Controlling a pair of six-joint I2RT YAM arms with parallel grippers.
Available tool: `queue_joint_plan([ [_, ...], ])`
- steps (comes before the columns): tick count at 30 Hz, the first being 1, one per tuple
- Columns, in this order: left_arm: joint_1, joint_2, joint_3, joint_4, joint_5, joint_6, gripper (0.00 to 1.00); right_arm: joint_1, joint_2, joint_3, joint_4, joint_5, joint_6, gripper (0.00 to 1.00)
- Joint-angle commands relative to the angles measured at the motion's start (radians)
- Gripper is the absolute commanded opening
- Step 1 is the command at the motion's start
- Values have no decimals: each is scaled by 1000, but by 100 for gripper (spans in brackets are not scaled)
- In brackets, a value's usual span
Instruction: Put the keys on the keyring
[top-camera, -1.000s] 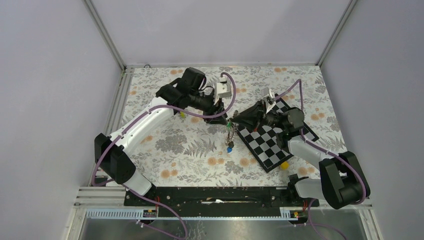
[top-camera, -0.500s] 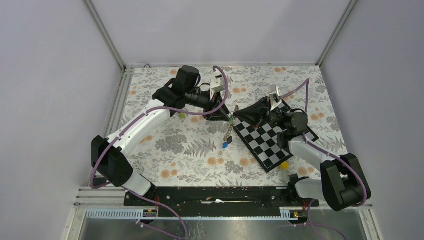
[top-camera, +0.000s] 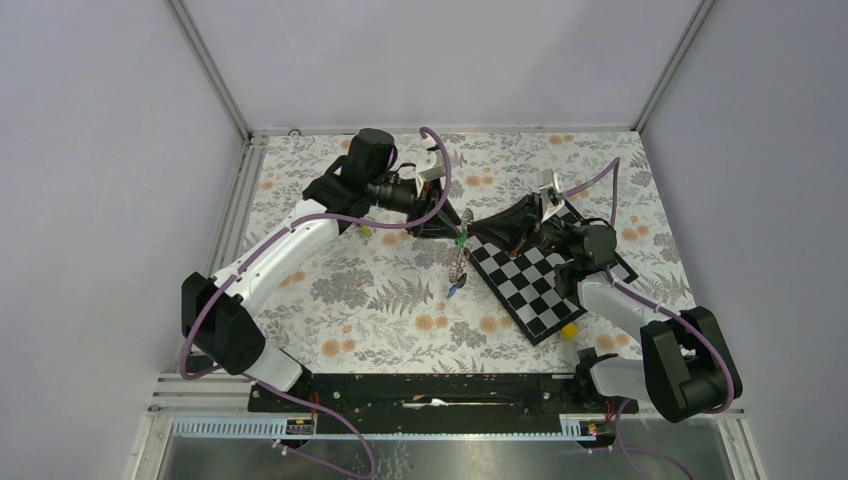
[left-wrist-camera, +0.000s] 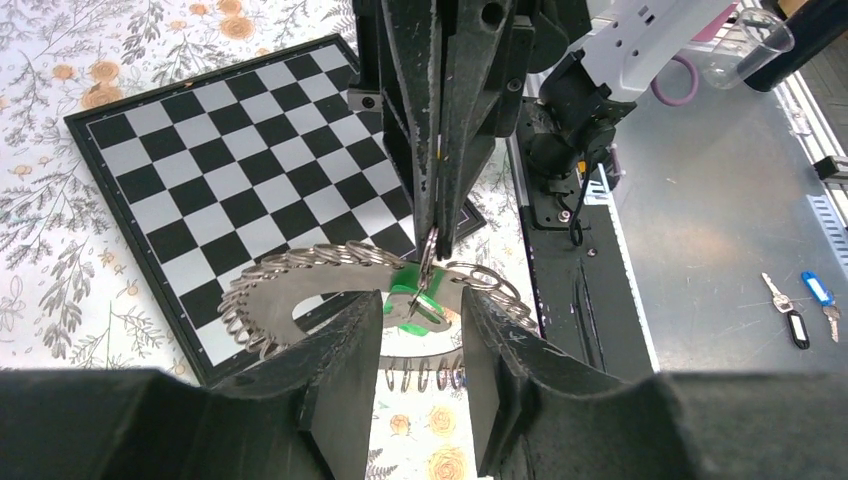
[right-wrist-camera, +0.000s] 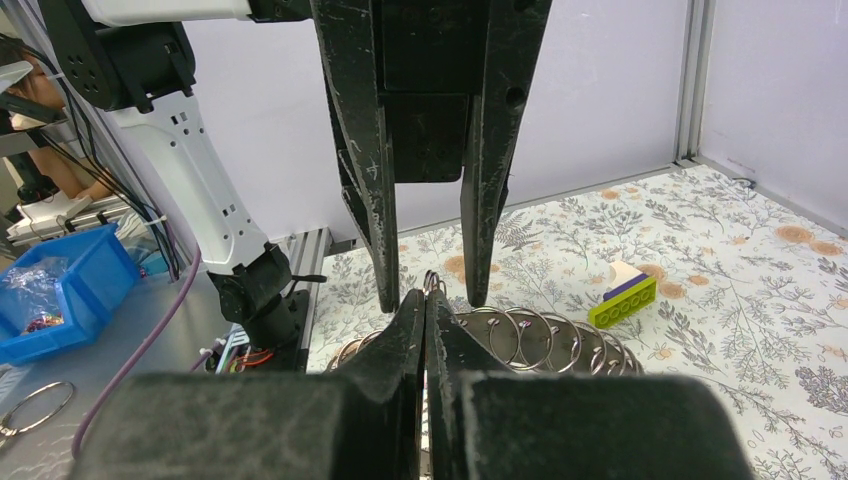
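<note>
Right gripper (top-camera: 474, 233) meets left gripper (top-camera: 449, 226) tip to tip at mid-frame in the top view, the keyring (top-camera: 459, 262) hanging below as a strand, a blue key (top-camera: 453, 291) at its low end. Left wrist view: the left jaws stand apart, empty, straddling the coil and a green key (left-wrist-camera: 402, 298); the right pinches a chain loop (a slim hold). Right wrist view agrees: own fingers pressed together. Closing the left off-line could knock that loop free, dropping everything.
</note>
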Motion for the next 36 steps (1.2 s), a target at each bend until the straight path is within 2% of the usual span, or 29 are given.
queue_joint_plan([
  [1,4,-17,15,59,81,-2,39,-3,-5,14,91,13,-11,0],
  [7,4,-1,14,80,97,-15,37,-3,-1,15,86,11,-14,0],
  [17,4,26,17,106,112,-49,24,-3,5,14,77,11,-16,0],
  [24,4,31,15,107,115,-52,19,-3,5,13,70,13,-19,0],
  [27,4,34,19,108,117,-57,12,-4,6,12,64,13,-24,0],
  [30,4,32,20,109,116,-59,0,-3,4,11,50,13,-36,0],
  [32,4,26,20,99,97,-48,0,-3,0,9,35,13,-53,0],
  [33,4,21,24,79,80,-30,0,-3,-2,8,25,13,-67,2],
  [36,2,20,70,-56,6,58,0,-3,-16,6,-32,11,-124,20],
])
